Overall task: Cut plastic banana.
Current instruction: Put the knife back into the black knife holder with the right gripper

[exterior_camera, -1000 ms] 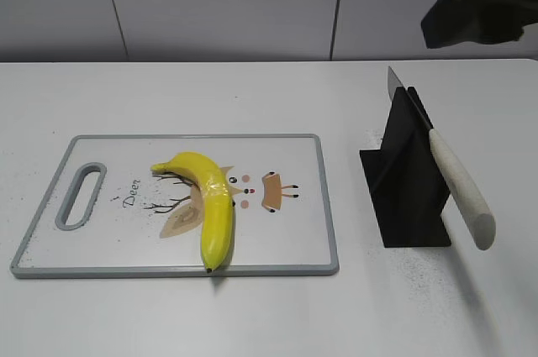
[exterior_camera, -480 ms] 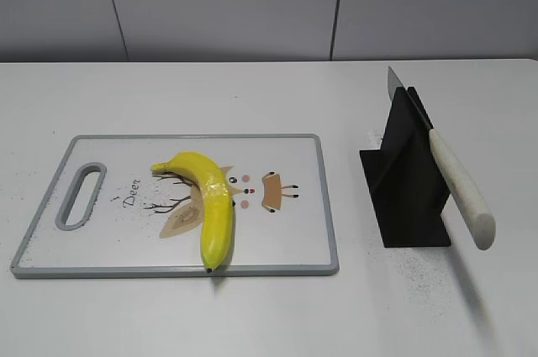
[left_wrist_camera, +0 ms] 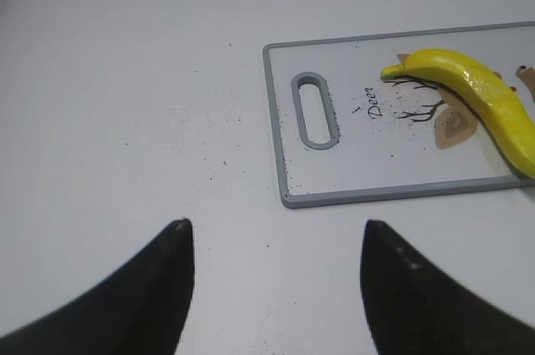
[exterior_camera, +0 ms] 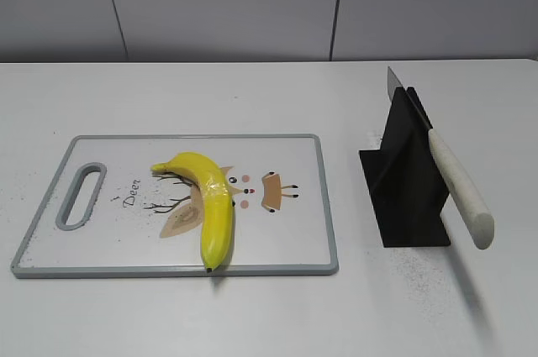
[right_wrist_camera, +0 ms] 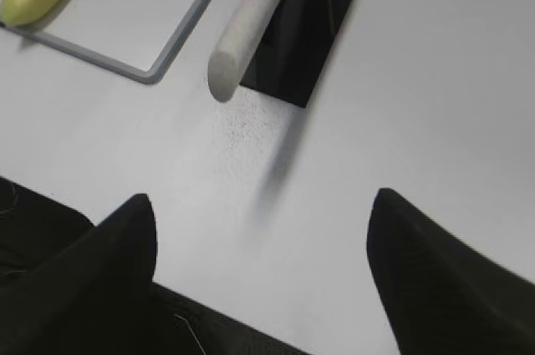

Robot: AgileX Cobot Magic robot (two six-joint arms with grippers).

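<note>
The left pincer stood wide apart and held nothing, poised over bare tabletop short of the handle end of the board. The right pincer was likewise spread wide and empty, above the tabletop and near the butt of the knife handle, not touching it. The knife rested blade-down in its black stand, handle sloping toward the near right, well apart from the board. The banana lay on the board, curved, its dark tip at the near edge, and it appeared whole: no split or gap showed along its length, though a faint band crossed its middle. Judged from this layout, no step of the task was complete. Remaining work: grasp the knife, lift it clear of the stand, carry it over the board, steady the banana if needed, and press the blade through.
</note>
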